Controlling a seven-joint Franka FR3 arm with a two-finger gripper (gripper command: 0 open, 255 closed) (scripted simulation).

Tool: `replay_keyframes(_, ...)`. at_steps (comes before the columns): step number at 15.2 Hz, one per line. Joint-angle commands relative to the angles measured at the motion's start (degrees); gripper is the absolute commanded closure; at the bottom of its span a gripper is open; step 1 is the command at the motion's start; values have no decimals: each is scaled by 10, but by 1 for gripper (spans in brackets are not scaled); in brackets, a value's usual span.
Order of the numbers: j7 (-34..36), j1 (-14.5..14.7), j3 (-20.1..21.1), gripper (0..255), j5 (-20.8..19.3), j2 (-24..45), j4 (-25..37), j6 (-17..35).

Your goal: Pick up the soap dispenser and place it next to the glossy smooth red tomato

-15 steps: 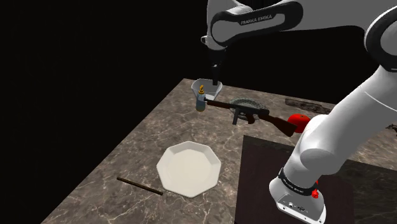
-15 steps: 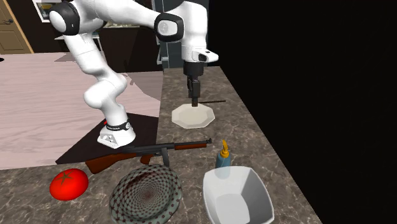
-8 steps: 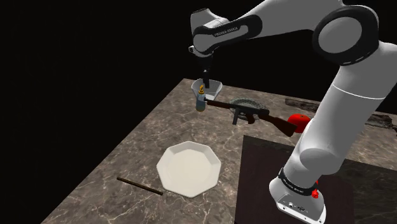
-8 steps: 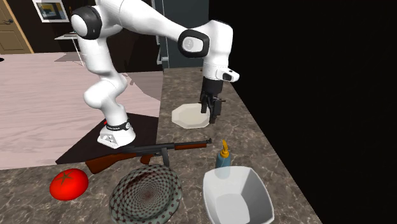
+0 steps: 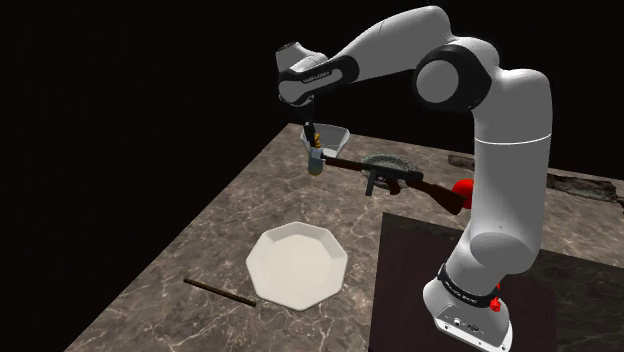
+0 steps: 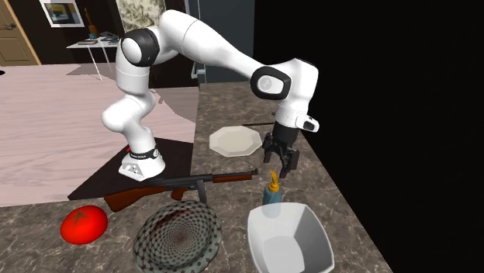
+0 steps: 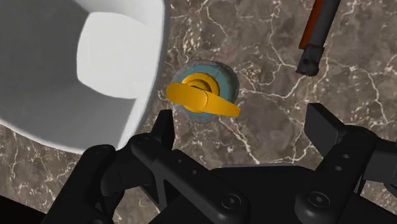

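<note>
Two fingers (image 7: pixel 324 127) spread wide, we hover our gripper (image 7: pixel 242 121) over the soap dispenser (image 7: pixel 205 95) standing just beside the white bowl (image 7: pixel 147 70) (approach step, we judge); next we lower and close.

A dark brown marble counter with white veins (image 6: pixel 314 167) stretches ahead; past its edge on the second exterior view's right there is only a black area (image 6: pixel 403 116); off its opposite edge lies a pale pinkish floor (image 6: pixel 46 132), with darker shadow patches; at the far end of the room stands a brown wooden panelled door (image 6: pixel 15 35); beside it hangs a small framed picture (image 6: pixel 60 11); a small light-coloured table (image 6: pixel 91 46) stands below.
</note>
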Motion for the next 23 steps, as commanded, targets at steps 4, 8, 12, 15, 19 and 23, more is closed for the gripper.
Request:
replay_keyframes(4,-31,-7,-1,0,-9,80,70,-3)
replay_keyframes(8,-29,-12,-2,0,-11,84,46,25)
replay_keyframes(12,-28,-14,-3,0,-11,86,38,36)
replay_keyframes(15,-28,-14,-3,0,-11,86,38,36)
replay_keyframes(19,-28,-14,-3,255,-11,86,38,36)
replay_keyframes(23,-28,-14,-3,255,-11,86,38,36)
